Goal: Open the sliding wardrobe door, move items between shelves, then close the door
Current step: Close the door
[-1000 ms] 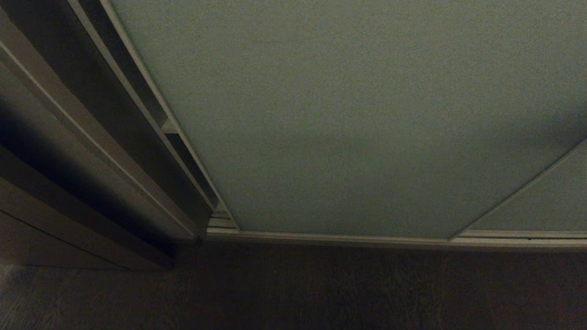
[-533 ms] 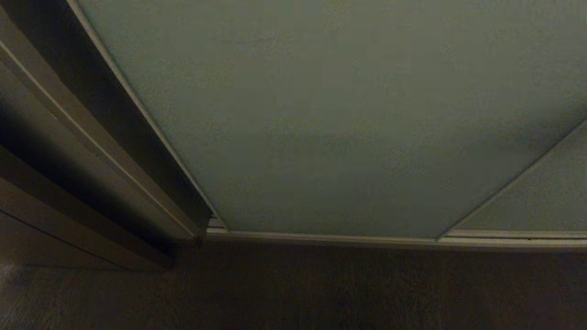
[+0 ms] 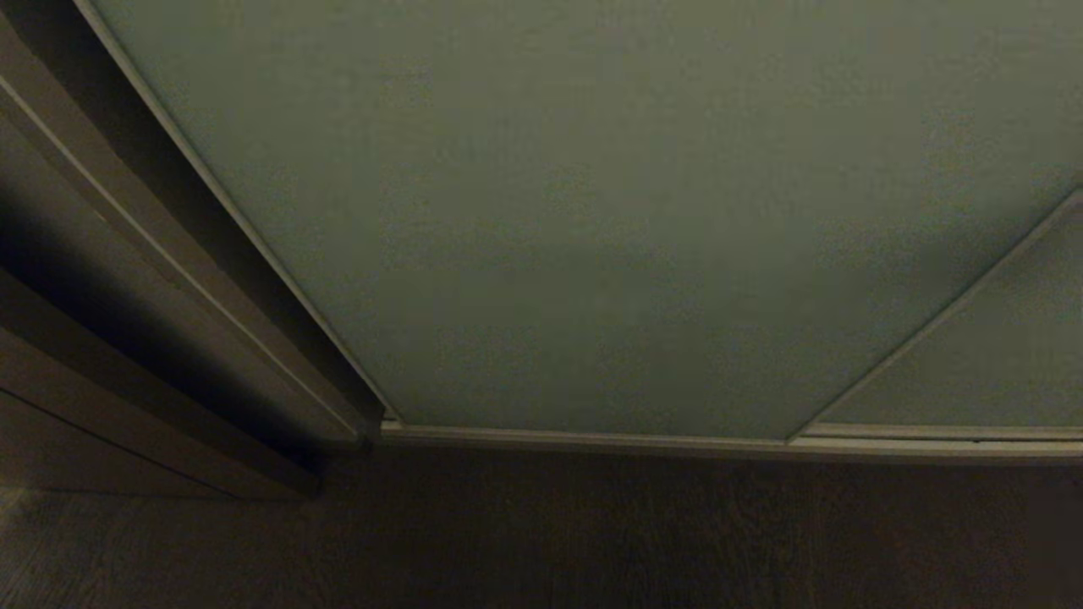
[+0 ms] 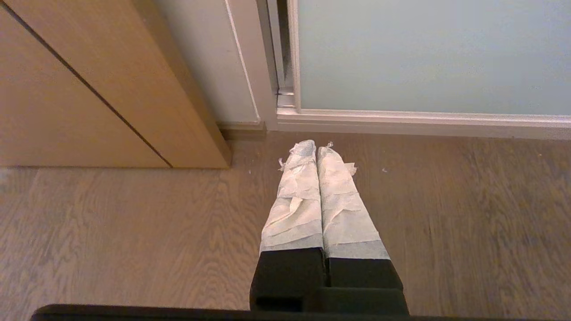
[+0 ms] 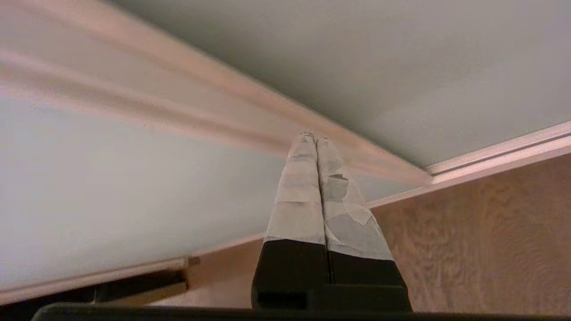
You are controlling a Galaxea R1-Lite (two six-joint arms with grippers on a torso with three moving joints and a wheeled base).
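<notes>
The sliding wardrobe door (image 3: 592, 211), a pale grey-green panel with a thin cream edge, fills most of the head view, and its left edge stands close to the wardrobe's side frame (image 3: 169, 279). A second door like it (image 3: 998, 355) shows at the right. My right gripper (image 5: 311, 137) is shut and empty, its taped tips at a cream door edge (image 5: 214, 89) between the two panels. The left gripper (image 4: 316, 147) hangs shut and empty above the floor, short of the door's bottom left corner (image 4: 294, 104). The items and the shelves are hidden behind the doors.
A light wood cabinet (image 4: 89, 89) stands left of the wardrobe, with a dark gap between them. The cream bottom track (image 3: 592, 438) runs along the wood floor (image 4: 446, 223) in front of the doors.
The door has slid left. The open strip at its left, where a shelf edge showed a second ago, has shrunk to a dark sliver, and the door's right edge has moved left too.
</notes>
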